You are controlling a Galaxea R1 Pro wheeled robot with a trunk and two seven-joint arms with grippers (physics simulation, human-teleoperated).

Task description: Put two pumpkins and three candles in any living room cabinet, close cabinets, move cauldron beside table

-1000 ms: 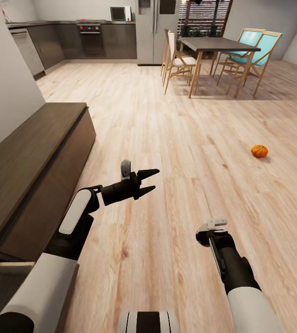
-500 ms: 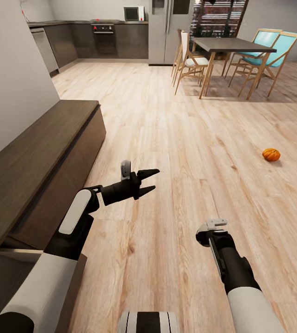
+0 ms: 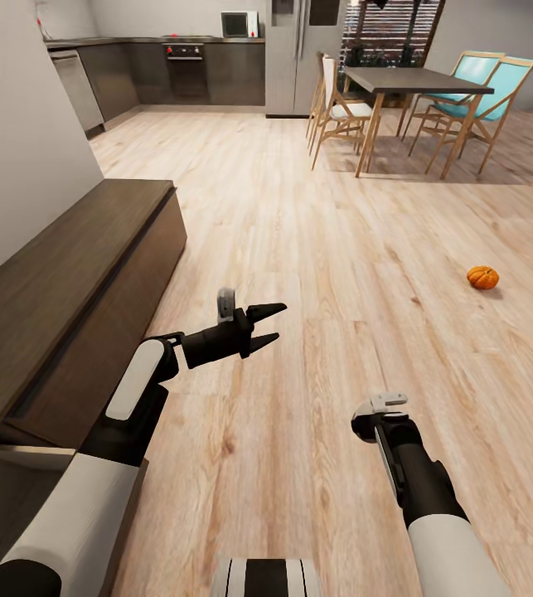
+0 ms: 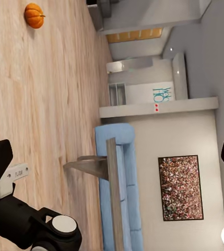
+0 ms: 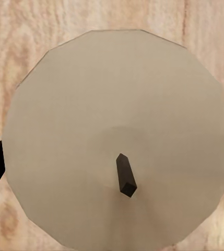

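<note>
Orange pumpkin point(image 3: 482, 277) far right on floor: likely light, rigid, grip across its ribs; left tool point(image 3: 268, 323) open, empty; right tool point(image 3: 380, 408) clamps a candle point(image 5: 117, 136).

Small orange pumpkin point(image 3: 482, 277), ribbed, with a short dark stem, sitting alone on the pale plank floor toward the right, well apart from everything else; seen again in the left wrist view point(image 4: 34, 15), same orange body on bare boards

Cream-coloured candle point(image 5: 119, 136) seen end-on in the right wrist view: broad faceted round top, short dark wick near its middle leaning slightly, wooden floor showing around its edge

Long, low, dark-brown cabinet point(image 3: 59, 282) against the white wall at the left, flat top, handleless front; at its near end a drawer point(image 3: 5, 489) standing pulled out, paler rim showing
</note>
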